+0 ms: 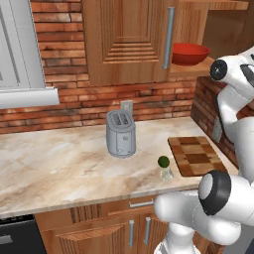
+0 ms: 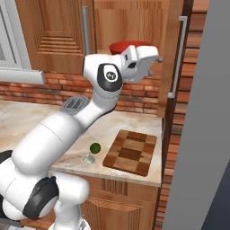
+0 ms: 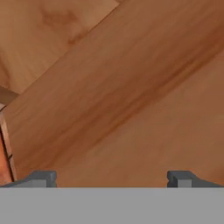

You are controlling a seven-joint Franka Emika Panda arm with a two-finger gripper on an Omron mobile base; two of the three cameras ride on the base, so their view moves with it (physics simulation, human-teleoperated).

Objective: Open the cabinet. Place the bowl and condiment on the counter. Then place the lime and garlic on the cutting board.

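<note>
- Up inside the cabinet [image 1: 124, 44], on its shelf, sits one red bowl [image 1: 189, 53]; the right-hand door is swung open, the left door shut, each with one long silver bar handle [image 1: 169, 37].
- One gripper [image 3: 112, 178] is raised to shelf height beside the bowl; in the hand view its two fingertips [image 3: 41, 178] stand wide apart with nothing between them, facing plain wood panel close up.
- One lime [image 1: 163, 161] rests on the counter [image 1: 59, 163] near the front edge, just left of the cutting board [image 1: 196, 155].
- Touching the lime's near side is one small clear, glassy thing [image 1: 166, 173]; I cannot tell what it is.
- One cutting board, checkered light and dark, lies flat at the counter's right end with nothing on it.
- One silver toaster [image 1: 120, 134] stands mid-counter, well apart from the board, below one wall outlet [image 1: 126, 105].
- Behind runs a red brick wall [image 1: 84, 101]; a pale grey-white unit [image 1: 20, 59] hangs at the left.
- Below the beige marble counter are lower cabinets [image 1: 124, 230] with short handles.
</note>
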